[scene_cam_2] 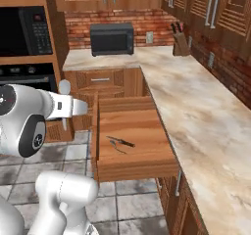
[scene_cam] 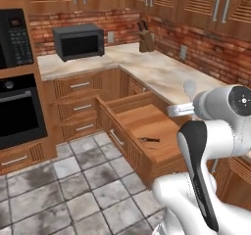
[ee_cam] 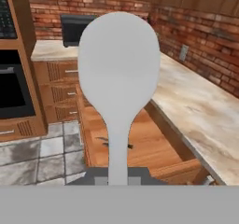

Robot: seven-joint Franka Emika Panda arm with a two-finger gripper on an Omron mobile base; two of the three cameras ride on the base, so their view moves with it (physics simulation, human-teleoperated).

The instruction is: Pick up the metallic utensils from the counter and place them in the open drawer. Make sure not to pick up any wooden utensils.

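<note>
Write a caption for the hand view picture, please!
Tool holds a silver spoon above the open drawer.

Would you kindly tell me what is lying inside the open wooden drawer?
Inside the open wooden drawer lie a black-handled knife and another thin grey utensil on its bare floor. In the hand view the held silver spoon hides part of the interior.

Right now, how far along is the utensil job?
Done: the black-handled knife and a thin grey piece already lie in the open drawer. In hand: the gripper is shut on the silver spoon, held up near the drawer, not yet over its floor as far as I can tell. Left: lower the spoon in and release. The visible counter shows no other cutlery.
</note>
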